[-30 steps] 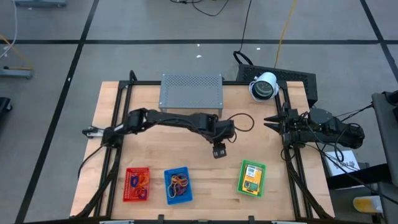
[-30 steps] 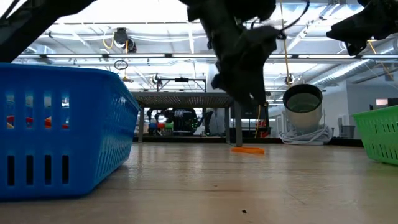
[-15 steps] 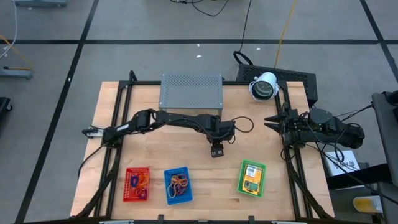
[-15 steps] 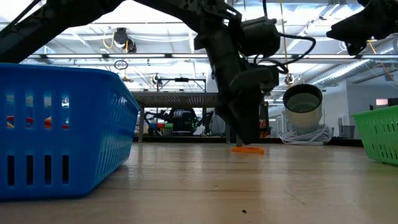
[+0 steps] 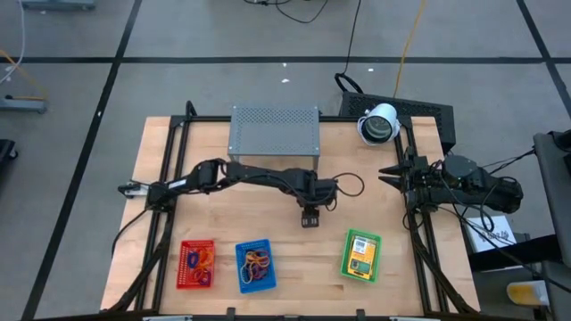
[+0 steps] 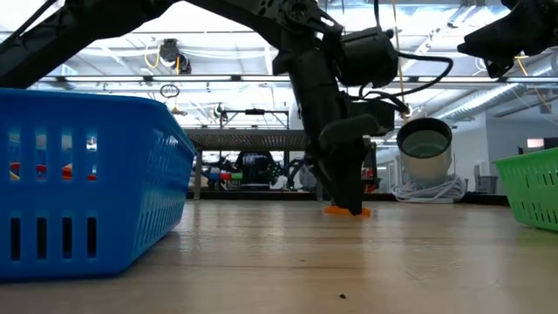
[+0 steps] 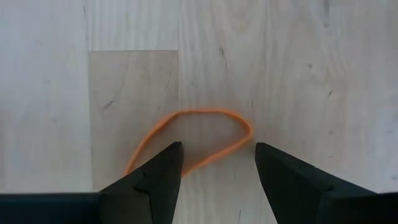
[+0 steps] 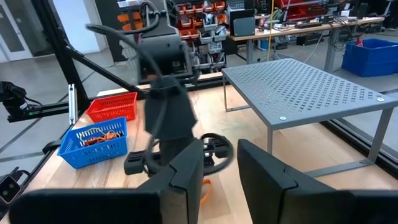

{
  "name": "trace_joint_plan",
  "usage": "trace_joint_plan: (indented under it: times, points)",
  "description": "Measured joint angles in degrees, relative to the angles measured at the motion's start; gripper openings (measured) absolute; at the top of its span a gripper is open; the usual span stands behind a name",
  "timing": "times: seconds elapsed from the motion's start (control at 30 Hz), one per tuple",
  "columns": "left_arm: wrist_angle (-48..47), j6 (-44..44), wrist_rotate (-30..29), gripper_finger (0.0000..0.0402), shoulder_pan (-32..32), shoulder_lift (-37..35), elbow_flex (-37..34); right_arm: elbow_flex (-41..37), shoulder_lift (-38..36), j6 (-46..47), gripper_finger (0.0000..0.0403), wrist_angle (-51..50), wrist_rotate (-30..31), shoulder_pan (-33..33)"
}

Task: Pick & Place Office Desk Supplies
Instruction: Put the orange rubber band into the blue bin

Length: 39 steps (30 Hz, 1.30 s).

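An orange rubber-band loop (image 7: 199,134) lies flat on the wooden table (image 5: 223,227), near its middle. My left gripper (image 7: 217,158) points down over it, open, with one fingertip on each side of the loop's near part. In the low view the left gripper (image 6: 349,202) reaches down to the band (image 6: 359,210). From above, the left gripper (image 5: 310,218) hides the band. My right gripper (image 8: 221,165) waits level at the table's right edge (image 5: 390,176), slightly open and holding nothing. My left gripper stands open astride the orange band, fingers pointing down from above. One fingertip (image 7: 166,165) covers a stretch of the loop. I cannot tell whether it touches the band, which lies flat on the table.
Red (image 5: 196,264), blue (image 5: 255,265) and green (image 5: 361,254) mesh baskets stand along the near edge, holding rubber bands and packets. A grey perforated shelf (image 5: 274,131) stands at the far side. A white round device (image 5: 378,123) sits at the far right corner.
My left gripper has come down onto the orange band, rolling a little about its own axis, and its fingers have stayed open. The band has not moved.
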Motion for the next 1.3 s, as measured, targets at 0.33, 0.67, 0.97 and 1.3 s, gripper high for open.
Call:
trace_joint_plan:
  times: [0.33, 0.67, 0.97, 1.3]
  points:
    - [-3.2, -0.2, -11.6, 0.0213, -2.6, 0.0, 0.0, 0.0, 0.0, 0.0, 0.0089, 0.0, 0.0, 0.0]
    - [-2.9, 2.1, -2.5, 0.0150, -2.7, 0.7, 0.0, 0.0, 0.0, 0.0, 0.0089, 0.0, 0.0, 0.0]
    - [-2.9, 0.7, -7.1, 0.0066, -3.7, 0.7, -0.1, 0.0, 0.0, 0.0, 0.0089, 0.0, 0.0, 0.0]
    - [-3.2, -4.6, -7.4, 0.0004, -5.1, 0.7, -0.1, 0.0, 0.0, 0.0, 0.0089, 0.0, 0.0, 0.0]
